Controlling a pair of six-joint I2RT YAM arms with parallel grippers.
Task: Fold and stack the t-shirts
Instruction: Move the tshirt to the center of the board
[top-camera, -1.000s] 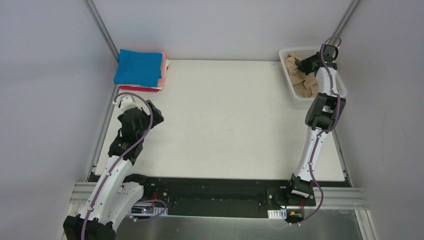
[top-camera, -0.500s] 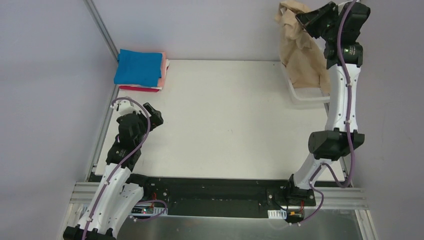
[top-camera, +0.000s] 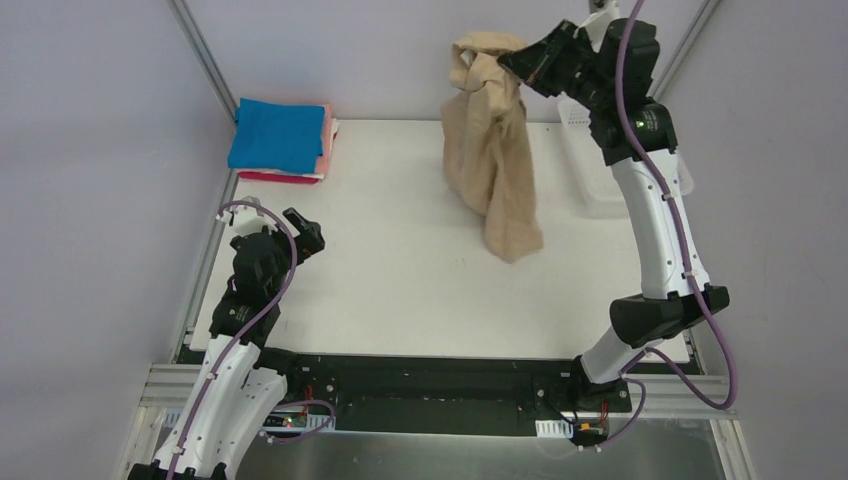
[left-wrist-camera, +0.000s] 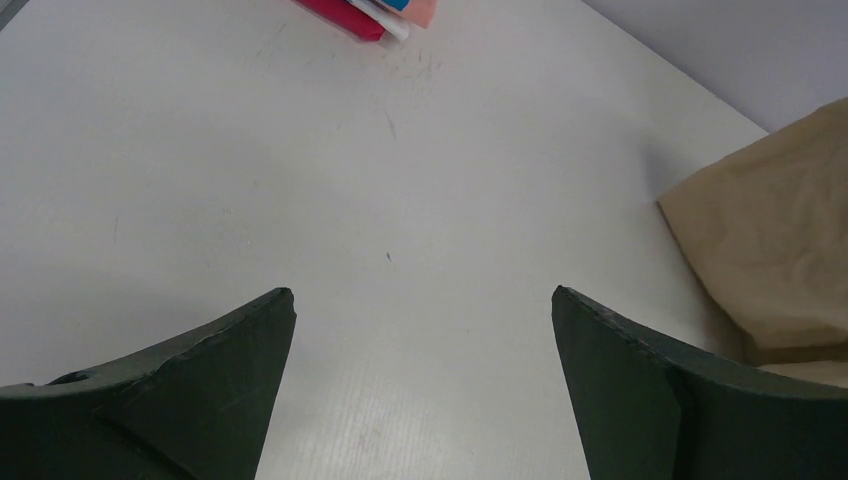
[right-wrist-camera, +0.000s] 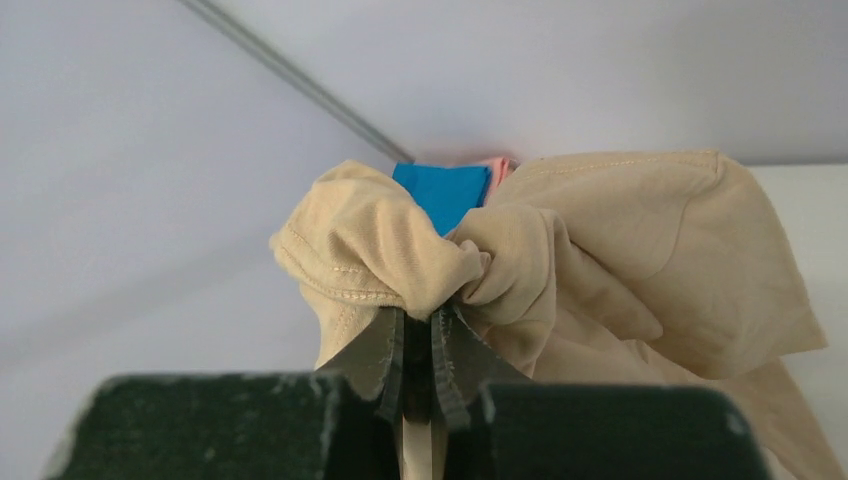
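Tan t-shirt (top-camera: 492, 150) hung in the air over the bench (top-camera: 400, 290) toward 1 o'clock, bunched at its top in the right claw (top-camera: 510, 62). Wrist view showed the jaws pinched nearly closed on a wad of cloth near a stitched hem. The rest draped down in a long crumpled column. Could not tell whether its lowest tip touched the bench. Judged the cloth light, limp and without stiffness: it would sag from any single hold and spread only if taken at two points. Best holds looked like the shoulder seams or the two hem corners, not the bunched middle. Right arm was reared high, elbow low at 4 o'clock, forearm rising to 1 o'clock, wrist bent toward 11. Left claw (top-camera: 300, 232) hovered low near 8 o'clock, fingers spread wide with nothing between them, aimed across the bare bench toward the shirt. Folded stack (top-camera: 280, 140) sat at the 10 o'clock corner, blue on top. White basket (top-camera: 590, 190) sat at 2 o'clock, partly behind the right arm.
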